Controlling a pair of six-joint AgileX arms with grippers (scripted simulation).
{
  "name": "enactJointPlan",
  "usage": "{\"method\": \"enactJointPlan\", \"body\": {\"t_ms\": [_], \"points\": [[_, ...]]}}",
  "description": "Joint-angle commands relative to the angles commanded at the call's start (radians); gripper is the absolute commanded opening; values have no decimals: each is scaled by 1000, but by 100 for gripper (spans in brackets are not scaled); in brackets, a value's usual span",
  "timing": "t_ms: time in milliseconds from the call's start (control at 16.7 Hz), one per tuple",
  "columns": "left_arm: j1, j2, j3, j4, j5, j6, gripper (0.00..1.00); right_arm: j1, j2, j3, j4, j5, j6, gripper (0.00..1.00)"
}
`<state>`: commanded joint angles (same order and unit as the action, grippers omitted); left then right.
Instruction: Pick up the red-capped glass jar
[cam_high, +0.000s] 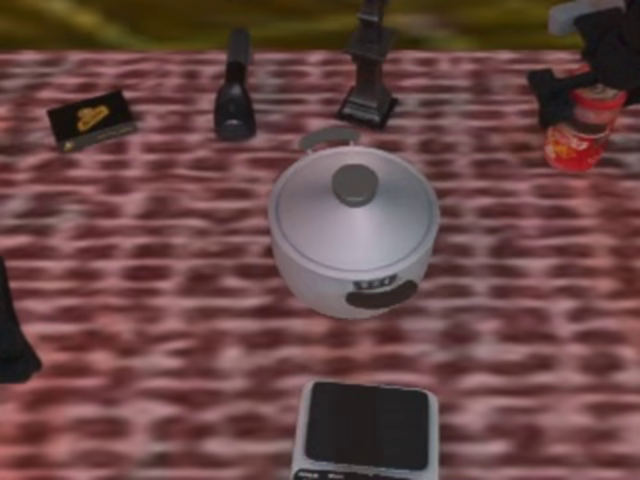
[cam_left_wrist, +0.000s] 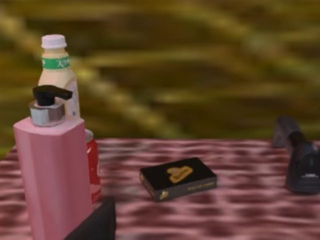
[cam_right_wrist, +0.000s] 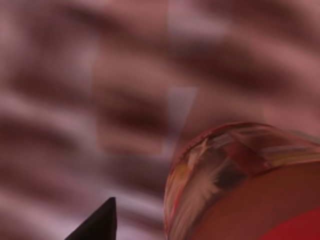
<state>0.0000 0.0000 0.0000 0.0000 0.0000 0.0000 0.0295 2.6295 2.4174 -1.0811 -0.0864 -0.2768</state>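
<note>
Right gripper (cam_high: 578, 95) sits far right of the silver pot (cam_high: 354, 232), up by the table's back edge, fingers open at the red-capped glass jar (cam_high: 582, 128), not yet closed on it. Jar looks upright. Left arm (cam_high: 14, 330) sits parked well left of the pot; can't tell how its fingers stand.

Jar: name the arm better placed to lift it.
Right. The right gripper is at the jar in the far right corner; the left gripper sits at the left edge, across the pot.
</note>
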Motion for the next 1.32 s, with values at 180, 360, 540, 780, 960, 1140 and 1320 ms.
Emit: {"method": "enactJointPlan", "body": {"t_ms": [180, 360, 540, 780, 960, 1140, 1320], "points": [[0, 0, 0, 0, 0, 0, 100, 0, 0, 0, 0, 0, 0, 70], [0, 0, 0, 0, 0, 0, 100, 0, 0, 0, 0, 0, 0, 47], [0, 0, 0, 0, 0, 0, 100, 0, 0, 0, 0, 0, 0, 25], [0, 0, 0, 0, 0, 0, 100, 0, 0, 0, 0, 0, 0, 0], [0, 0, 0, 0, 0, 0, 100, 0, 0, 0, 0, 0, 0, 0], [0, 0, 0, 0, 0, 0, 100, 0, 0, 0, 0, 0, 0, 0], [0, 0, 0, 0, 0, 0, 100, -3, -3, -2, 0, 0, 1, 0]]}}
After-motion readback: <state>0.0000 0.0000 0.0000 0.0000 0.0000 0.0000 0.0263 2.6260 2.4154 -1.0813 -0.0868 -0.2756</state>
